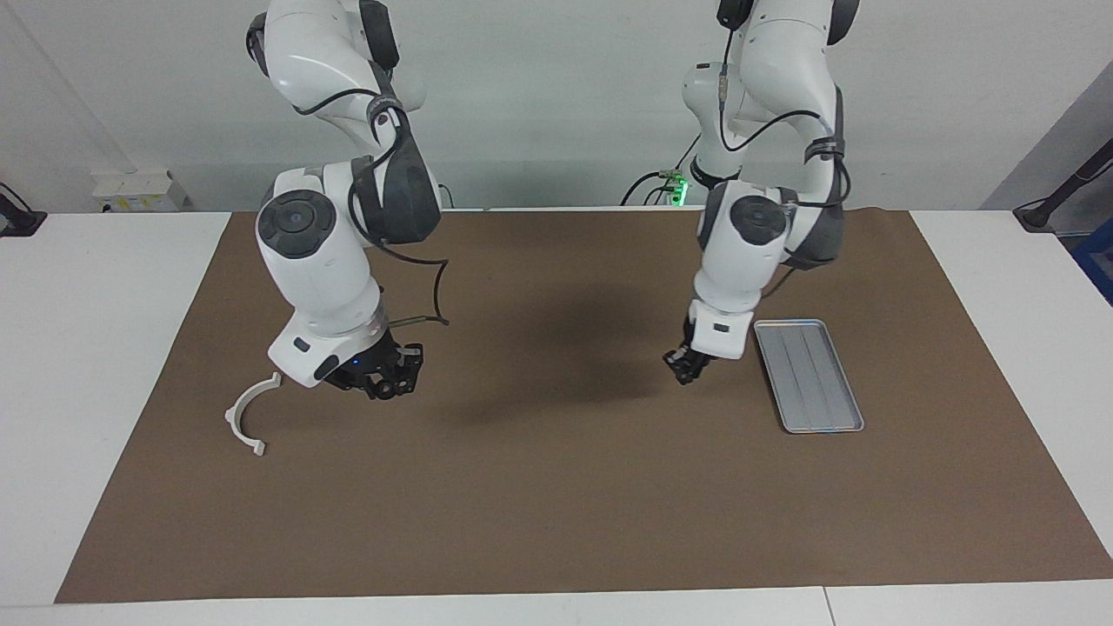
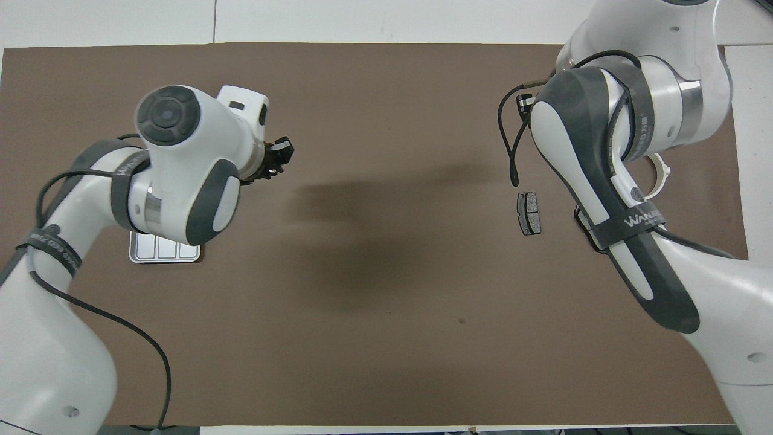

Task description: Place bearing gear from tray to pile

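Hiding tray [image 2: 163,257] overhead, exposing opposite

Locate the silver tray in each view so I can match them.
Facing view: the tray lies fully visible on the brown mat, toward the left arm's end.
Overhead view: only one end of the tray shows, under the left arm.
Shared landmark: the white arc, at the right arm's end.

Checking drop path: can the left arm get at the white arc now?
Probably not cleanly. The left pincer hangs over bare mat beside the tray; the right pincer and its wrist hang beside the white arc, over the brake pads, blocking the direct way.
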Tool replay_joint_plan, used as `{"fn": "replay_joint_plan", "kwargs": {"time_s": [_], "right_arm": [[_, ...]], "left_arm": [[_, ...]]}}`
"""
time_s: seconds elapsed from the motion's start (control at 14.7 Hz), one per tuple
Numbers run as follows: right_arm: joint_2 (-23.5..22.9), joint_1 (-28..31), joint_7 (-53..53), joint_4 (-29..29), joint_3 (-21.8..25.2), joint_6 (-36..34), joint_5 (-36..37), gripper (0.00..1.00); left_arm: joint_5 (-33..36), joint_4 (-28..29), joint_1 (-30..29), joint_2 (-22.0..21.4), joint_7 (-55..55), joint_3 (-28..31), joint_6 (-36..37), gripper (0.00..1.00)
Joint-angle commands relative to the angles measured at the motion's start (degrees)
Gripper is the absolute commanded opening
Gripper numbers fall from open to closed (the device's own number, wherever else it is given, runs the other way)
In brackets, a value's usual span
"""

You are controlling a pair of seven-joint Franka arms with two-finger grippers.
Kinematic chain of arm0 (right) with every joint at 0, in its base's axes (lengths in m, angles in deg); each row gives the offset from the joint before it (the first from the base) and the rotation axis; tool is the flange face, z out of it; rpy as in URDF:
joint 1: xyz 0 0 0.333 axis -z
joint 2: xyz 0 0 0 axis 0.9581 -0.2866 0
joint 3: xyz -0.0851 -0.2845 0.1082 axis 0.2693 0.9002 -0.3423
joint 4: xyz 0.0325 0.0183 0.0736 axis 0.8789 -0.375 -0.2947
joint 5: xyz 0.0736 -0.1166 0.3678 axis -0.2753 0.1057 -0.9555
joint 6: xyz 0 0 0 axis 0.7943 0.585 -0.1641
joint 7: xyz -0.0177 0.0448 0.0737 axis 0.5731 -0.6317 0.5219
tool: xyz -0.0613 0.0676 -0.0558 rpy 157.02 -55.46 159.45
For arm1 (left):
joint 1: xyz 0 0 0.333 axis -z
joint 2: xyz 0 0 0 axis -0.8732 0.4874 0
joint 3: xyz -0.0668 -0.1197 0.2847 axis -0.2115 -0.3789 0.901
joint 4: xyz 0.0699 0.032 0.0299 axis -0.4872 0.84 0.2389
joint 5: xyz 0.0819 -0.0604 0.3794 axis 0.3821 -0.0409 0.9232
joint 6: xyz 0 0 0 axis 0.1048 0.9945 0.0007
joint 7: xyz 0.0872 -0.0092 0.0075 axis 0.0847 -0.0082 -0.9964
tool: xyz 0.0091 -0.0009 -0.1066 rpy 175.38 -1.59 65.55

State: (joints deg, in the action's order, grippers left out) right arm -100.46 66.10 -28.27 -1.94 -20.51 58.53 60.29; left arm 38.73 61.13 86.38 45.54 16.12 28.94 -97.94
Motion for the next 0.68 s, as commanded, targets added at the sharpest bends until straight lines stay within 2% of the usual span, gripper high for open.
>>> {"fn": "replay_joint_plan", "kwargs": {"time_s": [0.0,0.07,0.34,0.61], "right_arm": [[1.0,1.9,2.7,-7.0,-0.8,6.9,0.9,0.00],[1.0,2.5,2.8,-8.9,-0.8,9.2,0.9,0.00],[0.0,4.9,5.9,-16.4,-0.8,20.4,0.9,0.00],[-2.8,5.8,6.5,-16.8,-0.8,24.1,0.8,0.00]], "left_arm": [[0.2,-6.3,4.9,7.6,-5.8,1.4,-1.0,0.02],[0.4,-8.3,5.6,9.2,-6.7,1.4,-0.8,0.02],[1.8,-8.1,6.3,11.8,-7.2,1.4,-1.0,0.02],[2.6,-7.8,6.2,11.8,-7.3,1.6,-1.0,0.02]]}}
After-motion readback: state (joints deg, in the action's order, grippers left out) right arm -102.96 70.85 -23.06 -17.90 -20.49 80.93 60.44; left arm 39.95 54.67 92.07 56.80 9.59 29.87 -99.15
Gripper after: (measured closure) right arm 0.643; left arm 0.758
